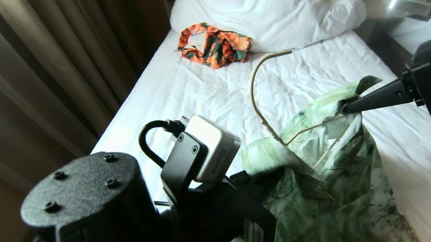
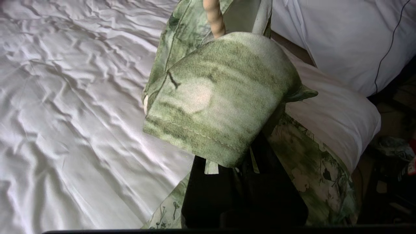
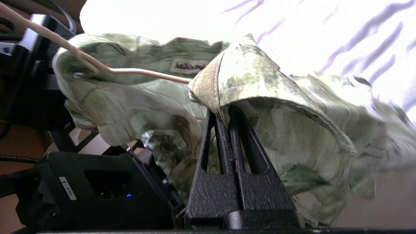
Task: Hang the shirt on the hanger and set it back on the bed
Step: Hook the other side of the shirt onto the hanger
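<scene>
Centre of the head view: bed (image 1: 204, 94) with wrinkled white sheet, running toward white pillows (image 1: 267, 5) at top. Orange-and-green garment (image 1: 215, 46) just below the pillows. Brown curtains (image 1: 31, 69) along the left edge; second bed (image 1: 420, 28) at the right edge. Lower centre-right: shirt (image 1: 329, 189) lifted above the sheet, draped over hanger (image 1: 255, 92), hook rising clear. Right gripper (image 1: 346, 108), from the right, fingers (image 3: 224, 130) pinched shut on shirt fabric. Left gripper (image 2: 240, 156), lower centre, closed on shirt, tips buried under cloth.
</scene>
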